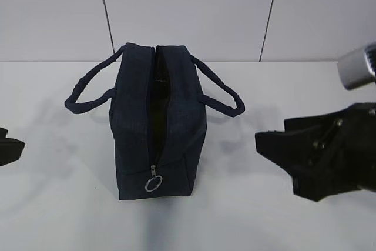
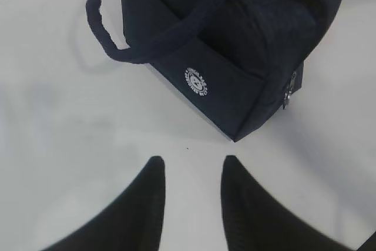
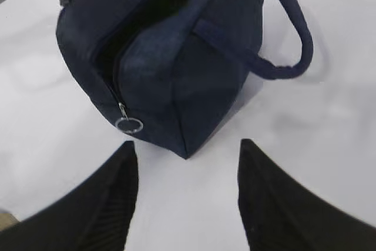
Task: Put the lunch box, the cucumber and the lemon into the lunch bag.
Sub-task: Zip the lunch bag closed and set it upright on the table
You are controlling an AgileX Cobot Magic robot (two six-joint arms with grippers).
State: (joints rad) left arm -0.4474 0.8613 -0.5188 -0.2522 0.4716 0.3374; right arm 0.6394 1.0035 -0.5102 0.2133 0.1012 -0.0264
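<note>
Exterior: lunch bag (image 1: 155,124) stands upright mid-table, zipper open along the top, long axis running front to back. Right claw (image 1: 276,145) near its right side, left claw (image 1: 9,148) farther off; right arm nearer. Jaw gap unclear here.

Left wrist: left claw (image 2: 192,171) apart, empty; bag ahead, up-right.

Right wrist: right claw (image 3: 185,157) apart, empty; bag just ahead, ring pull (image 3: 128,124) toward its left finger.

Lunch box, cucumber, lemon: none visible.
</note>
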